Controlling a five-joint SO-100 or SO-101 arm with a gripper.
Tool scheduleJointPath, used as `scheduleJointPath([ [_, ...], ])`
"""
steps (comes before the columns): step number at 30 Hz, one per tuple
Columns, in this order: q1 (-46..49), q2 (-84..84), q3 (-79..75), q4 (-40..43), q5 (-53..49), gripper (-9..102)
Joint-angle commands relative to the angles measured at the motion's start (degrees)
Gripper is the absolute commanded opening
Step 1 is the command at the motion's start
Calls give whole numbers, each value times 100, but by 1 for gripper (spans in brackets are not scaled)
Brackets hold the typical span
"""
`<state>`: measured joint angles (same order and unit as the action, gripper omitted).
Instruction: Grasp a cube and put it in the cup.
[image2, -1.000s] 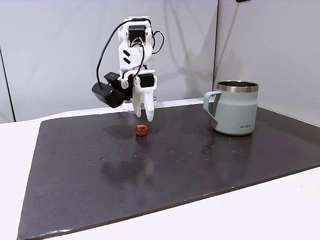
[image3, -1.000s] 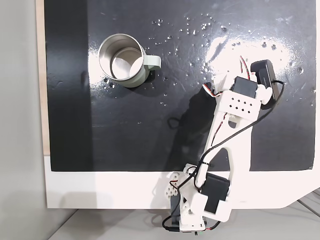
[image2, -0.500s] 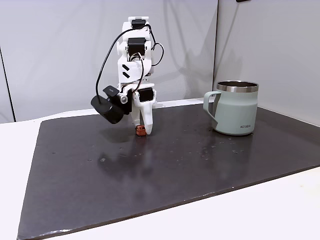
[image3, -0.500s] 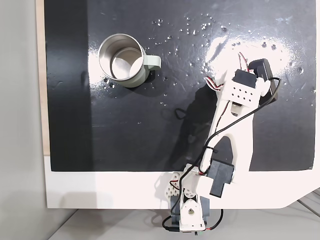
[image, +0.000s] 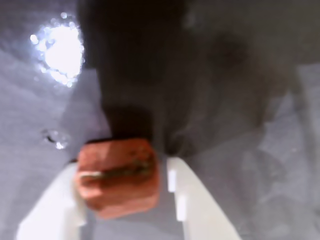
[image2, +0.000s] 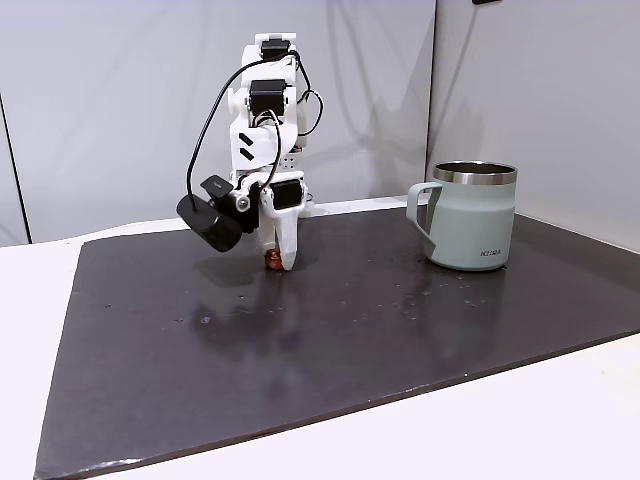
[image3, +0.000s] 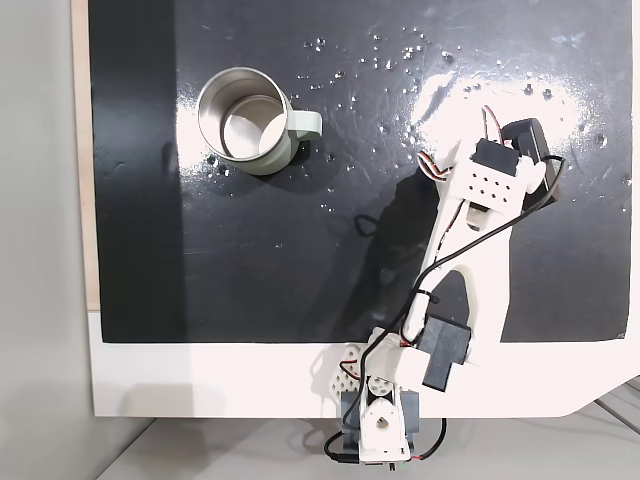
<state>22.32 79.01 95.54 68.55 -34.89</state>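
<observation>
White arm lowered onto a dark mat (image2: 400, 330) covering the white desk (image2: 560, 420); in the wrist view the end effector (image: 127, 192) has its two white fingers (image: 187, 200) set apart with the cube (image: 118, 176) between them, the left finger against the cube's side and a narrow gap remaining on the right, so no clamping is evident; the cube is terracotta with a dark groove across its face and rests on the mat; in a fixed view from the side the end effector (image2: 278, 262) points straight down, its tips at the mat and a sliver of the cube (image2: 270, 262) visible at their foot; the cup (image2: 468, 215), pale grey-green with a steel rim and its handle towards the arm, stands upright well apart to the right in that view, bearing small dark lettering near its base too small to read with certainty; in a fixed view from above the cup (image3: 248, 122) shows an empty steel interior.
</observation>
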Motion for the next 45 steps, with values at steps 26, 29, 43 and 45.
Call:
scheduleJointPath([
  [26, -246, 2549, -659, 1389, 237, 3],
  [29, -325, 3059, -896, 1758, 264, 3],
  [43, -870, 3885, -1336, 2197, 422, 3],
  [45, -1090, 3727, -1556, 2250, 615, 3],
])
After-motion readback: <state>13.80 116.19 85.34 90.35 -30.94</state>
